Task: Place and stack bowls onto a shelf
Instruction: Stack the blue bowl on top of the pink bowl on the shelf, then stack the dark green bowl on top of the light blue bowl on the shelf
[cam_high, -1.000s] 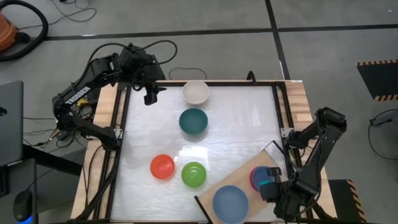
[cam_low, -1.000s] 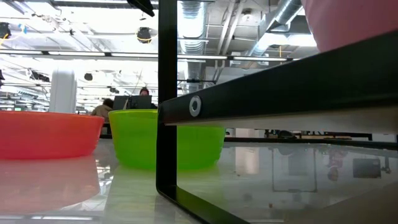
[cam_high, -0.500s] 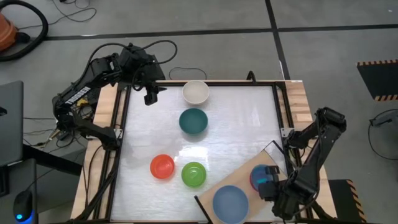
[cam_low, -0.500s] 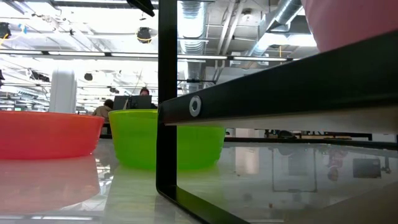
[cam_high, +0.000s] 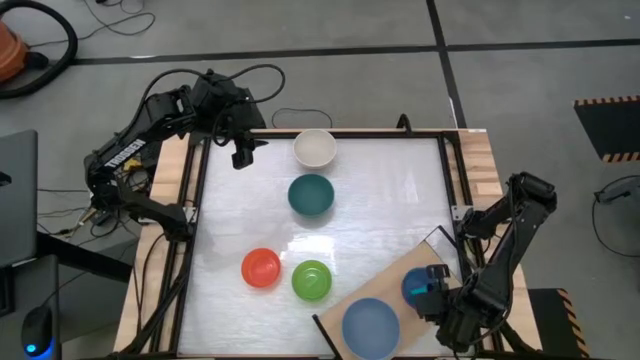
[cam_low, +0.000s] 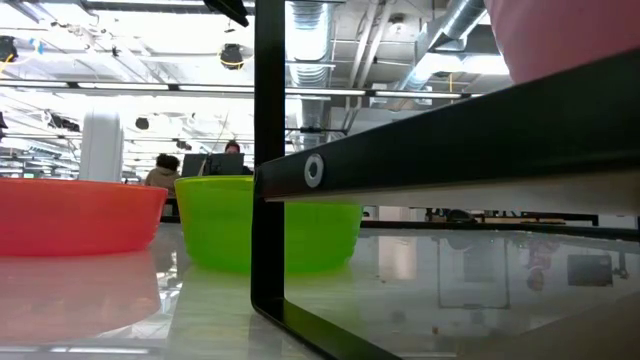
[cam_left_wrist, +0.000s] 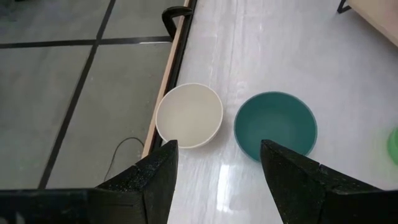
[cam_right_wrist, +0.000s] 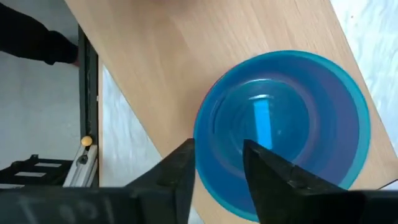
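On the shelf (cam_right_wrist: 186, 56) at the table's near right stands a cyan bowl (cam_right_wrist: 283, 124), nested on another bowl whose purple tint shows through it. My right gripper (cam_right_wrist: 217, 174) is open, its fingers on either side of the cyan bowl's rim. A slate blue bowl (cam_high: 370, 325) also sits on the shelf (cam_high: 440, 250). On the table stand a cream-white bowl (cam_high: 315, 148), a dark teal bowl (cam_high: 311, 194), a red bowl (cam_high: 261, 267) and a lime green bowl (cam_high: 311, 280). My left gripper (cam_high: 243, 152) waits open at the far left. My right gripper comes from above with one finger (cam_right_wrist: 264, 165) over the inside of the cyan bowl and the other outside its rim (cam_right_wrist: 208, 171). Whether either finger touches the rim I cannot tell. The bowl sits upright on the stack.
The shelf rests on a black metal frame (cam_low: 450, 140) with an upright leg (cam_low: 268, 150), raised above the table. A pink bowl's wall (cam_low: 560, 35) shows above that frame. Black rails and a wooden rim (cam_high: 480, 150) border the table.
The cyan bowl has come down onto the magenta bowl on the shelf. The magenta showed beside the cyan before and is covered now. My right gripper has stayed over the same spot.
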